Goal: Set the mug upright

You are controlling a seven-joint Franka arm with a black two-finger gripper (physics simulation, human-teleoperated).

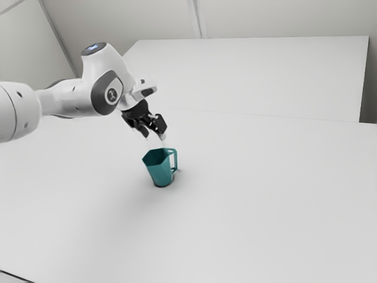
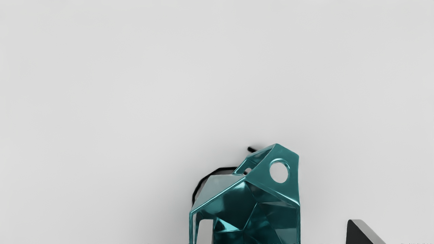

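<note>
In the exterior view my gripper (image 1: 155,140) is over the teal mug (image 1: 159,171), its fingertips close to the rim. The mug rests on its base on the white table, opening up, with its handle toward the exterior view's right; whether it leans slightly I cannot tell. Seen from the wrist, the gripper (image 2: 280,234) is open, its two fingers wide apart. One finger overlaps the opening of the mug (image 2: 271,215), while the other stands outside, beyond the handle side, with a gap. The mug's lower part is cut off there.
The white table (image 1: 259,194) extends around the mug on all sides. Behind it, in the exterior view, is a pale raised panel or surface (image 1: 253,76), with light walls beyond. A small dark mark (image 2: 251,149) shows beside the handle.
</note>
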